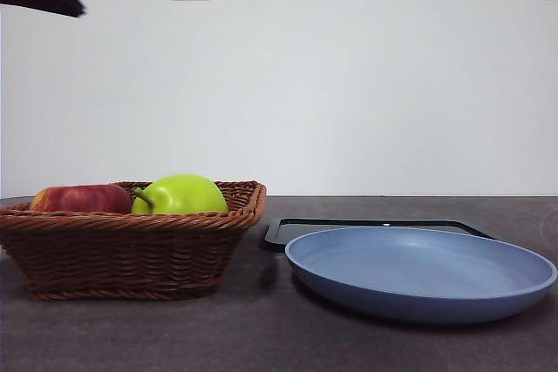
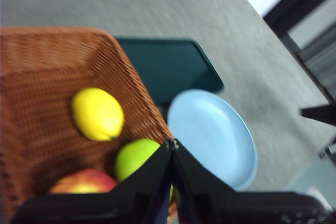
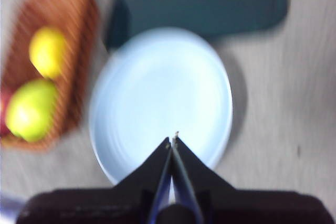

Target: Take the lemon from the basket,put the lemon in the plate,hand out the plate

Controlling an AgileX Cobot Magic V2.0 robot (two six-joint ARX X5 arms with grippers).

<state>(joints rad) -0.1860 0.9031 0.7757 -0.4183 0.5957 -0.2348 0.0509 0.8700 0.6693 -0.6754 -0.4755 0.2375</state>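
While the lemon (image 2: 97, 114) lies in the basket (image 2: 47, 66) beside the pear (image 2: 135, 158) and apple (image 2: 84, 181), both grippers hover above with jaws closed: left gripper (image 2: 172, 142) over the basket's edge, right gripper (image 3: 174, 137) over the plate (image 3: 157, 93) on the tabletop (image 1: 261, 337).

Apple (image 1: 80, 199), pear (image 1: 180, 194) — black tray (image 1: 296, 231)

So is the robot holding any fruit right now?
No. Both the left gripper and right gripper are shut on nothing; the small yellow lemon lies in the brown wicker basket.
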